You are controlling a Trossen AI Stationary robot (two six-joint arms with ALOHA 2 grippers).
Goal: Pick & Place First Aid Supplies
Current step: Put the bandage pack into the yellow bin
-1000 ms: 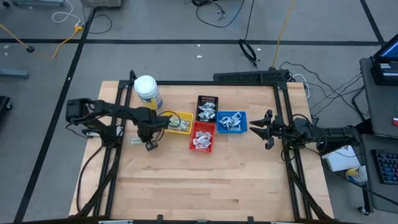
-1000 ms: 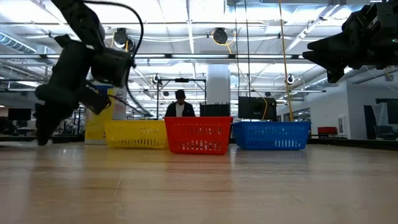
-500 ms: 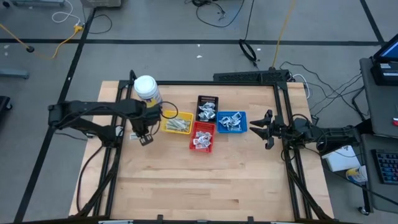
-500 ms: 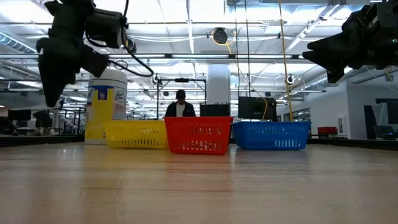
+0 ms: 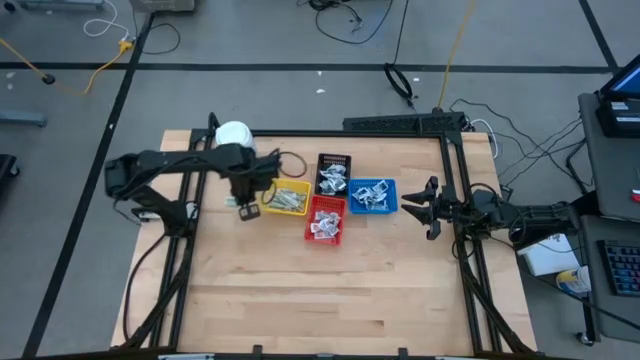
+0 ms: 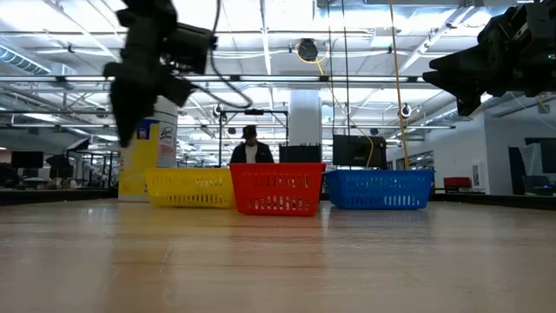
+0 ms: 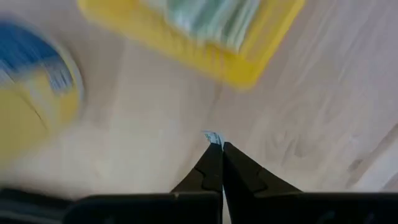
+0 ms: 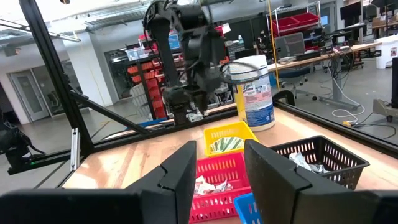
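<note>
Packet [image 7: 212,136] in left gripper [image 7: 218,148], wrist and high views

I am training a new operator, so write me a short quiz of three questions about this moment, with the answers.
1. True or false: the left gripper is shut on a small packet.
2. Which tray lies nearest the right gripper? A blue tray; B red tray; C black tray.
3. Fill in: the white jar stands next to the ___ tray.

Key: 1 true; 2 A; 3 yellow, the yellow tray.
</note>
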